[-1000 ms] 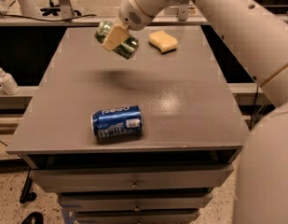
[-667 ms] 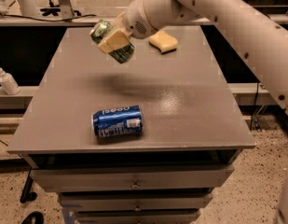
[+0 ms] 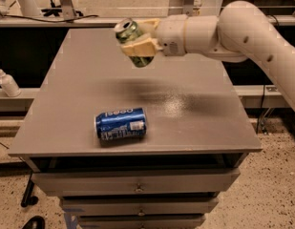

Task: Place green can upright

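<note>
Cans: two are counted, a mottled green and pale-yellow aluminium drink can (image 3: 129,31) and a blue aluminium can with white lettering (image 3: 121,124).
Task can: the green can is held tilted, upper centre of the frame, above the grey table (image 3: 194,123).
Claw state: the one beige two-finger gripper (image 3: 135,46) is clamped on the green can.
Other can: the blue can is laid sideways, lower centre-left.
Change: the yellow sponge seen earlier is now hidden by the white arm (image 3: 209,30).
</note>
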Available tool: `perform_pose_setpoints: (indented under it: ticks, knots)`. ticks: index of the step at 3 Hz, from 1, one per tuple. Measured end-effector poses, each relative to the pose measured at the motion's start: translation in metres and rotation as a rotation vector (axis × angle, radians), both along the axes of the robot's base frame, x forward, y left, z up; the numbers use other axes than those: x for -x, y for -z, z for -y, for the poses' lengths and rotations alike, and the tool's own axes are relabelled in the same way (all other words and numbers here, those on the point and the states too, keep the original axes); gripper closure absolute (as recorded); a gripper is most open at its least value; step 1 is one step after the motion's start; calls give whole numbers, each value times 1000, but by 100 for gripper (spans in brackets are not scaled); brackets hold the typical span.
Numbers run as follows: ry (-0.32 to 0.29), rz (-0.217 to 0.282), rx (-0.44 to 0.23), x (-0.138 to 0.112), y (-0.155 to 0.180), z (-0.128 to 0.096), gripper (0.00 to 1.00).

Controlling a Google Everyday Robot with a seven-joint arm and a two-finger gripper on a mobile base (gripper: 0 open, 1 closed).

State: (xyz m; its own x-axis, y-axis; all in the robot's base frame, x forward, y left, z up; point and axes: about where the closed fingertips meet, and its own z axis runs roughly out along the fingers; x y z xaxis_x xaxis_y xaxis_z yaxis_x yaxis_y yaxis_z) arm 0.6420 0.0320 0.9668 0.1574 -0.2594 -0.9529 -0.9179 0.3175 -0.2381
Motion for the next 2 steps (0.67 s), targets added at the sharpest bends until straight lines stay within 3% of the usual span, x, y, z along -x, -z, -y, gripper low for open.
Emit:
perform_pose_setpoints:
  ticks: [1,2]
  knots:
    - [38,22,-55,4,17,39,100]
    - [63,5,-80,4,42,64,100]
